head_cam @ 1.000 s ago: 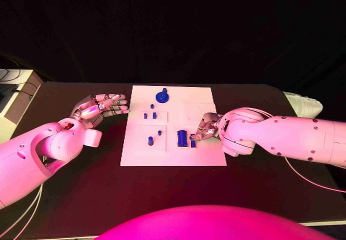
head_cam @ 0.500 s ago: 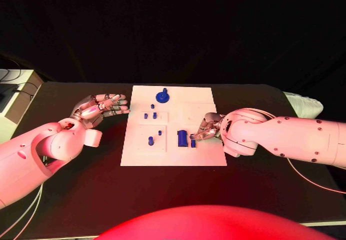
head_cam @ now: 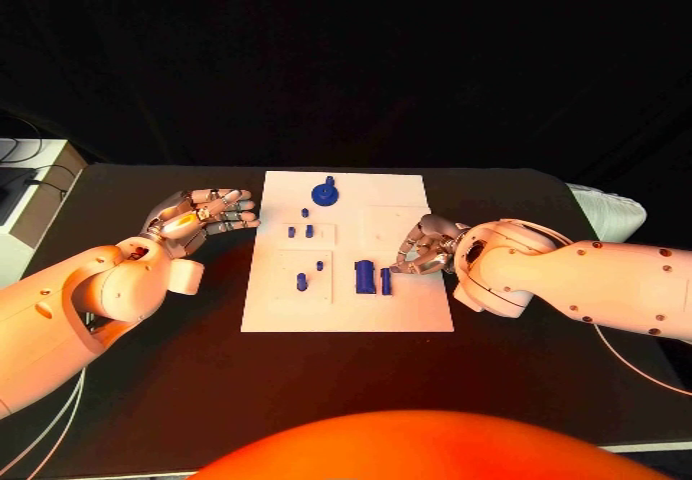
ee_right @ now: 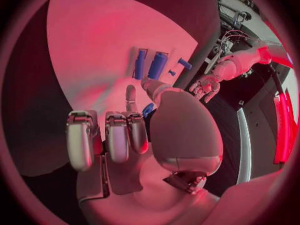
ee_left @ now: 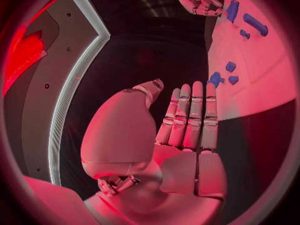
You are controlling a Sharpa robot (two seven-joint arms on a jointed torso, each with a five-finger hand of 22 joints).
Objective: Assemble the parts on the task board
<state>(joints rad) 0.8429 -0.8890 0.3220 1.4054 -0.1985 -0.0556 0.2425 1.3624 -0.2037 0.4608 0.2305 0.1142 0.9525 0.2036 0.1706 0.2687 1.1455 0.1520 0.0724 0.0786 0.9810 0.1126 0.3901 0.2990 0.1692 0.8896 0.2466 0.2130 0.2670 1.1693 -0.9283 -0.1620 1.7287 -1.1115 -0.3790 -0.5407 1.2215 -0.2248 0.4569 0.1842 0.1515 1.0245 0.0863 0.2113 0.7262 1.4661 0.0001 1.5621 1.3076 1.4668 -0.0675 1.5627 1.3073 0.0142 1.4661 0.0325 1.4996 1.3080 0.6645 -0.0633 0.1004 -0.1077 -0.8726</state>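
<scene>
The right hand (head_cam: pixel 423 247) is held over the task board (head_cam: pixel 346 310), fingers curled shut, holding nothing. The thin blue part (head_cam: pixel 385 282) could be picked next. The left hand (head_cam: pixel 202 213) is kept open.

A black desk (head_cam: pixel 144 400) is seen before a dark backdrop (head_cam: pixel 346 80); a pale cabinet (head_cam: pixel 29 190) is placed beside it.

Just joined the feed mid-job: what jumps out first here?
The white task board in the middle of the black table, dotted with small blue parts. The right hand hovers at its right edge beside two blue pieces; the left hand waits open off its left edge.
</scene>
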